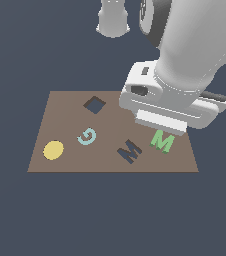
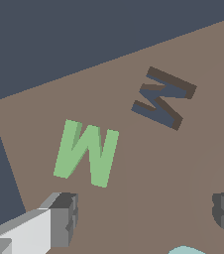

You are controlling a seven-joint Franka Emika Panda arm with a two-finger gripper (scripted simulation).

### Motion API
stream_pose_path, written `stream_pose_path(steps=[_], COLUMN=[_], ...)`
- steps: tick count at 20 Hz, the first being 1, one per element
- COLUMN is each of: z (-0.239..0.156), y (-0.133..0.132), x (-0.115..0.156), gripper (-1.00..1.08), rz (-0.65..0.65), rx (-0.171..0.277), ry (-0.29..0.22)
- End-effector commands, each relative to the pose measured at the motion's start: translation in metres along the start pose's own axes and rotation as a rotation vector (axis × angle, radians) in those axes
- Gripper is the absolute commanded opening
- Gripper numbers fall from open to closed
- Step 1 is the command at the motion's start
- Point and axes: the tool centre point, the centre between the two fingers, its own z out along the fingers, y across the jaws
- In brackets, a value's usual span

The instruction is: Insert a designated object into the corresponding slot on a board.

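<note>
The designated object, a flat light green M (image 1: 162, 141) (image 2: 86, 154), lies on the brown board (image 1: 110, 162) (image 2: 183, 163) near the corner at the exterior view's right. The slot, a dark navy M-shaped recess (image 1: 129, 150) (image 2: 162, 97), lies close beside it, toward the exterior view's left. My gripper (image 2: 146, 218) hangs over the board just behind the green M, open wide with nothing between its grey fingers (image 2: 64, 218). In the exterior view the white hand (image 1: 165, 102) hides the fingertips and the M's far edge.
A teal G (image 1: 87, 136) (image 2: 183, 249) and a yellow disc (image 1: 53, 150) lie on the board's half toward the exterior view's left. A dark diamond-shaped hole (image 1: 94, 105) is cut near the far edge. Dark floor surrounds the board.
</note>
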Motion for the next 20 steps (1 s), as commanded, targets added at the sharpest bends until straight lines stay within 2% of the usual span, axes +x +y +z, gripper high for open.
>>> stream_pose_path(steps=[1,11,20], z=[0.011,0.041,0.048], y=[-0.011,-0.039,-0.045], x=[0.003,0.015,0.019], gripper=[1.0,1.0,1.0], rz=[0.054,0.197,0.227], rx=[-0.002,-0.007,-0.008], ry=[0.0,-0.003,-0.005])
